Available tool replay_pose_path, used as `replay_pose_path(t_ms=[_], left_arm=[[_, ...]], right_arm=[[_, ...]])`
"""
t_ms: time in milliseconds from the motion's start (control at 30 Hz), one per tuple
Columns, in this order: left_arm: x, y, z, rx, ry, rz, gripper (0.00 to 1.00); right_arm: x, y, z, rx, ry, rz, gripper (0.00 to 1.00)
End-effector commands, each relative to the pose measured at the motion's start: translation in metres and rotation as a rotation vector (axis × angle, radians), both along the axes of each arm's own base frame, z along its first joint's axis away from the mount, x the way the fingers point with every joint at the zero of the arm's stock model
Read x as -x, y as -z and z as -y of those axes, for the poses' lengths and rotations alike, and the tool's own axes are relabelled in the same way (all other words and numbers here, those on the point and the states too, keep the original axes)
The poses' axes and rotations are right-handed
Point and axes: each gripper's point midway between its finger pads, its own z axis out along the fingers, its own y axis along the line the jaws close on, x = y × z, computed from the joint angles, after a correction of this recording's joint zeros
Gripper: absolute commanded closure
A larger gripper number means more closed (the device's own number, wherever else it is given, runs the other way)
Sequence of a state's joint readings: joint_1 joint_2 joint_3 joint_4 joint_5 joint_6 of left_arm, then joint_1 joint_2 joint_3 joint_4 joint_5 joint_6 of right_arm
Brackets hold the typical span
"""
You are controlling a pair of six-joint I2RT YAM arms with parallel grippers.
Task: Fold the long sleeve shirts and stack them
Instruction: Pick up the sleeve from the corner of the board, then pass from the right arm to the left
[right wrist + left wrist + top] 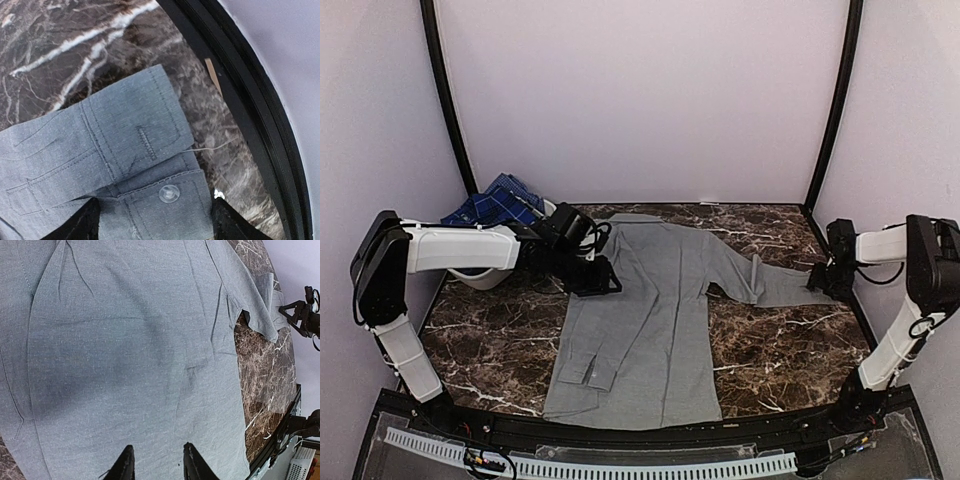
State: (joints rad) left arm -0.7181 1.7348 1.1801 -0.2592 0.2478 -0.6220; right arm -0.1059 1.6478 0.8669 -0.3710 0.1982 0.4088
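**A:** Item 1, grey shirt (650, 310): location and condition?

**B:** Flat at the centre of the bench (770, 360), collar to 12 o'clock. 1 sleeve lies folded down the body on the 9 o'clock side. The other sleeve (770, 283) runs out to 3 o'clock.

**A:** Pincers?

**B:** 2.
- Right pincer (825, 278): jaws wide apart, straddling the cuff (135, 135), gripping nothing.
- Left pincer (156, 452): jaws partly apart over the shirt's 9 o'clock edge, cloth flat beneath, nothing pinched.

**A:** Step in hand?

**B:** Probably folding in the 3 o'clock sleeve. It is best done by pinching the cuff near its edge and lifting low. Then carry it toward 9 o'clock and lay it along the body, while the left pincer pins the cloth against dragging.

**A:** Tally?

**B:**
- 2 shirts: 1 grey, 1 blue plaid shirt (492, 207) at 10 o'clock.
- 1 white basket (480, 280), holding the plaid shirt.
- 1 button (169, 193), showing on the cuff.
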Motion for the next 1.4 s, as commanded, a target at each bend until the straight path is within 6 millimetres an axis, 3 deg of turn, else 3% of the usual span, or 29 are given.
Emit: replay_pose_path(t_ms=[0, 200, 300, 433, 567, 700, 767, 867, 1033, 1133, 1267, 1367], left_arm=[[0.001, -0.017, 0.003, 0.039, 0.007, 0.025, 0.68], [0.000, -0.019, 0.004, 0.038, 0.006, 0.027, 0.68], [-0.001, -0.020, 0.005, 0.042, 0.004, 0.027, 0.68], [-0.001, -0.023, 0.005, 0.047, 0.003, 0.026, 0.68], [-0.001, -0.030, 0.007, 0.068, 0.000, 0.025, 0.68], [0.000, -0.044, 0.011, 0.116, -0.002, 0.024, 0.68], [0.000, -0.052, 0.013, 0.150, 0.000, 0.021, 0.67], [0.000, -0.064, 0.018, 0.210, -0.005, 0.020, 0.66], [0.001, -0.074, 0.035, 0.354, 0.008, -0.012, 0.63], [-0.002, -0.068, 0.043, 0.405, -0.014, -0.056, 0.60], [-0.008, -0.066, 0.047, 0.460, -0.053, -0.078, 0.55], [-0.014, -0.059, 0.042, 0.452, -0.113, -0.091, 0.53]], right_arm=[[-0.003, 0.014, -0.003, -0.032, -0.007, -0.006, 0.33], [-0.001, 0.022, -0.009, -0.064, -0.007, -0.015, 0.78], [-0.005, 0.014, -0.008, -0.062, -0.007, 0.005, 0.91], [-0.022, -0.027, -0.013, -0.039, -0.027, 0.099, 1.00], [-0.046, -0.094, -0.032, 0.018, -0.092, 0.239, 1.00], [-0.063, -0.149, -0.094, 0.005, -0.248, 0.372, 1.00], [-0.067, -0.167, -0.132, -0.022, -0.334, 0.422, 1.00], [-0.065, -0.177, -0.201, -0.100, -0.487, 0.462, 1.00], [-0.042, -0.162, -0.328, -0.260, -0.719, 0.456, 1.00], [-0.028, -0.151, -0.389, -0.380, -0.814, 0.447, 1.00], [-0.012, -0.136, -0.443, -0.428, -0.904, 0.418, 1.00], [-0.002, -0.123, -0.466, -0.447, -0.952, 0.391, 1.00]])
